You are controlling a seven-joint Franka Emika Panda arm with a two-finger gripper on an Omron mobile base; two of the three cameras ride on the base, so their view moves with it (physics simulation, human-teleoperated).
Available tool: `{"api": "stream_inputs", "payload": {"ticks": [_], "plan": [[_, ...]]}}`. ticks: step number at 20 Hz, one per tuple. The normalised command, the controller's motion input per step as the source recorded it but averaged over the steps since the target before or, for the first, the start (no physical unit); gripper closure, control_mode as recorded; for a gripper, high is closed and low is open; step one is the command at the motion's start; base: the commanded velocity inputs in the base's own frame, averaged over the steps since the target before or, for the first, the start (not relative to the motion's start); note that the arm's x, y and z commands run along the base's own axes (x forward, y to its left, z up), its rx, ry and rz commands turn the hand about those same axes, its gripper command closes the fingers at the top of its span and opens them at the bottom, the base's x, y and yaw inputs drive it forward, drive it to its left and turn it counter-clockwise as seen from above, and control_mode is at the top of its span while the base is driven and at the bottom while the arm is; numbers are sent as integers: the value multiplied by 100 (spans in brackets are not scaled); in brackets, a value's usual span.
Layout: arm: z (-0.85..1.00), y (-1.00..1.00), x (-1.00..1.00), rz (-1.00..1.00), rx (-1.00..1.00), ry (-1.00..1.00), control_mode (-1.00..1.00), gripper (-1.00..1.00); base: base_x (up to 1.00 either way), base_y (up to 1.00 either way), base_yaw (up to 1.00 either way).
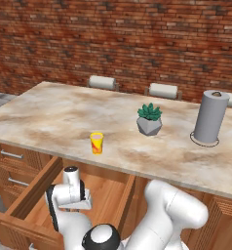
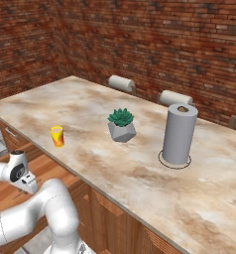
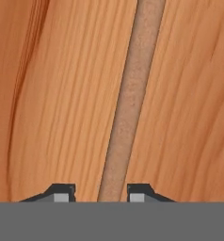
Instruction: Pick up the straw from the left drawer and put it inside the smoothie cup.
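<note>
In the hand view the straw [image 3: 128, 103], a thin reddish-brown stick, lies flat on the wooden floor of the left drawer [image 3: 48, 94]. My gripper [image 3: 100, 194] hangs just above it, open only narrowly, with one fingertip on each side. The right tip is close to the straw and a wider gap remains on the left. From the base cameras the left drawer [image 1: 36, 188] is pulled out below the counter, and my hand reaches down into it. The smoothie cup [image 1: 96, 143] [image 2: 57, 136], small and yellow with orange-red blotches, stands upright near the counter's front edge above the drawer.
A potted plant [image 1: 149, 119] in a grey pot and a paper towel roll [image 1: 211, 117] on its stand sit farther back on the marble counter [image 1: 49, 112]. Narrower drawers with short silver handles [image 1: 10, 155] are left of the open drawer. Chair backs line the far edge.
</note>
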Motion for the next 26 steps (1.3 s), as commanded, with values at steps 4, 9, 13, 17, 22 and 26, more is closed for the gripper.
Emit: {"api": "stream_inputs", "payload": {"ticks": [4,9,13,17,22,26], "plan": [[0,0,0,0,0,-2,-100,100,0,0,0],[6,0,-13,0,0,-3,-100,100,0,0,0],[51,0,-27,-1,0,-14,-100,100,0,0,0],[76,0,-32,0,2,-16,-100,100,0,0,0],[90,0,-37,0,5,-10,-100,100,0,0,0],[100,0,-47,0,8,0,-100,100,0,0,0]]}}
